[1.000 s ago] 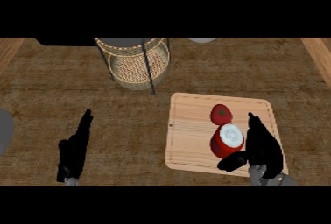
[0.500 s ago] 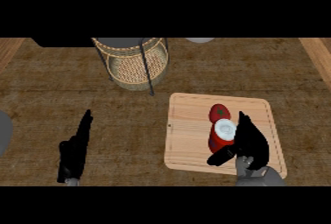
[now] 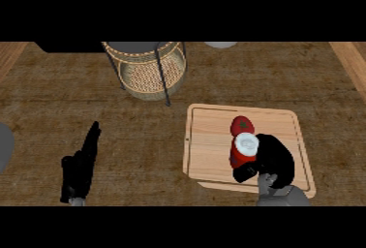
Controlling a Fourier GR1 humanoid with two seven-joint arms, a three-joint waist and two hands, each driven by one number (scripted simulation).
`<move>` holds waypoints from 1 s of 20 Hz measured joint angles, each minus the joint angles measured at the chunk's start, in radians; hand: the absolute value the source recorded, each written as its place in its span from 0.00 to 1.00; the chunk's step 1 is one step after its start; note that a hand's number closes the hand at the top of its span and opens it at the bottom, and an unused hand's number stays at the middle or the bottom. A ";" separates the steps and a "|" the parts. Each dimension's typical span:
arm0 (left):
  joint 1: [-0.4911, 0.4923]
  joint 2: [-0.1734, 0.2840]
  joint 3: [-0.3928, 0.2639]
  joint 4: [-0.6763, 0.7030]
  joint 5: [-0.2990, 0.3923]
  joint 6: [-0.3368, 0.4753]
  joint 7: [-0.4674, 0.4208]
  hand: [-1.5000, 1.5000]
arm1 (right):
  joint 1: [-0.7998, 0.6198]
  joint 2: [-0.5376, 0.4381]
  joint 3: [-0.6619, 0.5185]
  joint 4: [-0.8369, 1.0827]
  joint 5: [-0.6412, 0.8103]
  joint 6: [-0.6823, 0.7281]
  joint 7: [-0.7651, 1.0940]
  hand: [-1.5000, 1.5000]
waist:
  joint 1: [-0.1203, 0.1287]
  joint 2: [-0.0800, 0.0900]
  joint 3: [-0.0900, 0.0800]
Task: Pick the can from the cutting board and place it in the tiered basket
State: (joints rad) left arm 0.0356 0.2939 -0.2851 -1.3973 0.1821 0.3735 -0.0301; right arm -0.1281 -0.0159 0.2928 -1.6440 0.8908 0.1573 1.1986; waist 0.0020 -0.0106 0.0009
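Can point(image 3: 244, 150) (red, white top) stands on the cutting board point(image 3: 207, 140) with the right hand point(image 3: 275, 160) curled against its right side, the basket point(image 3: 150, 72) far up-left; left hand point(image 3: 80, 167) rests open, holding nothing.

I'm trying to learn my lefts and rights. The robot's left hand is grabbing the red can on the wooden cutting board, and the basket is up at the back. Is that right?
Almost. It is the right hand that curls round the red can on the cutting board, as the head view shows. The left hand rests open on the counter, away from the board. The basket is indeed at the back.
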 measured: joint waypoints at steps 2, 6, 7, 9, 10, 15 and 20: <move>0.006 -0.007 -0.005 -0.014 -0.015 0.014 0.015 0.50 | -0.011 -0.002 0.005 0.006 0.009 0.004 -0.009 1.00 | 0.000 0.000 -0.001; 0.018 -0.005 0.001 -0.020 -0.020 0.004 0.010 0.50 | -0.038 -0.003 0.011 0.047 0.072 0.023 -0.042 1.00 | 0.002 0.000 -0.002; 0.028 0.002 0.007 -0.028 -0.018 -0.003 0.005 0.50 | -0.043 -0.003 0.011 0.056 0.088 0.026 -0.050 1.00 | 0.003 0.000 -0.002; 0.027 0.002 0.009 -0.040 -0.020 -0.003 0.030 0.50 | -0.051 -0.002 0.011 0.067 0.127 0.024 -0.065 1.00 | 0.002 0.001 -0.003; 0.030 0.001 0.013 -0.041 -0.019 -0.007 0.027 0.50 | -0.049 0.001 0.012 0.066 0.146 0.018 -0.069 1.00 | 0.002 0.001 -0.002; 0.010 -0.033 0.014 -0.005 -0.031 -0.019 -0.003 0.50 | -0.153 0.002 0.101 0.129 0.144 0.012 -0.122 1.00 | 0.007 0.003 0.001; 0.011 -0.027 0.023 -0.013 -0.040 -0.025 0.014 0.50 | -0.254 0.009 0.196 0.136 0.079 -0.002 -0.170 1.00 | 0.011 0.006 0.004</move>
State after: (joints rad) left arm 0.0469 0.2665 -0.2622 -1.4104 0.1423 0.3485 -0.0161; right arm -0.3820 -0.0069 0.4892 -1.5083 0.9693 0.1554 1.0286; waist 0.0130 -0.0050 0.0049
